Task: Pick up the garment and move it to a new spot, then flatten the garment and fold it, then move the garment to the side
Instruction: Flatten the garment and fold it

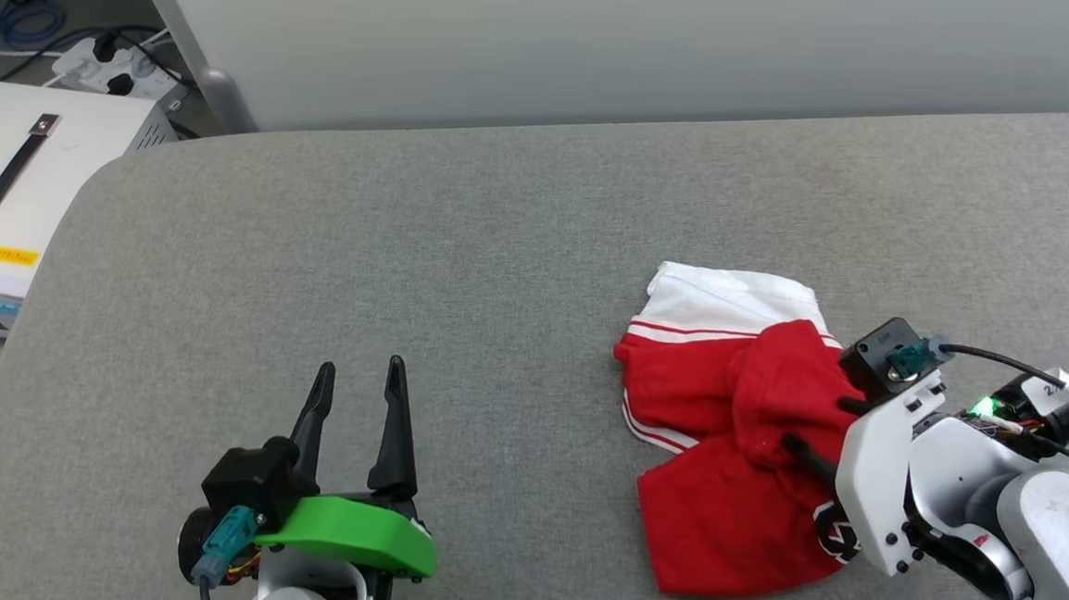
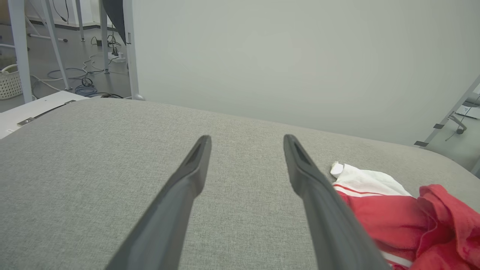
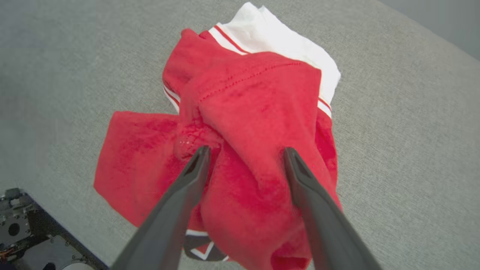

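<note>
Grey woven fabric covers the bench (image 1: 494,247), and on its right half, towards the near edge, lies the garment (image 1: 723,493), a red jersey crumpled into a loose heap. A white sleeve (image 1: 729,297) edged with red and white stripes sticks out at the far end of the heap. A scrap of black print outlined in white (image 1: 832,532) shows at the near edge, beside the right wrist. The right gripper (image 1: 821,426) is above the heap from the near right side. Its two dark fingers (image 3: 187,180) are spread wide, one on each side of a raised ridge of red cloth at the middle of the jersey. The tips hover over the folds, and the jaws stand released, with the ridge lying loose between them rather than pinched. The left gripper (image 1: 360,366) is well apart from the garment, over bare bench at the lower left. Its fingers are likewise parted with nothing between them, and a green cover (image 1: 354,534) sits at its wrist. Off the bench's far left corner, a white box with a dark carrying handle (image 1: 17,183) sits at about bench-top height near a power strip and cables (image 1: 112,71), and a plain pale wall (image 1: 620,35) runs along behind the bench
</note>
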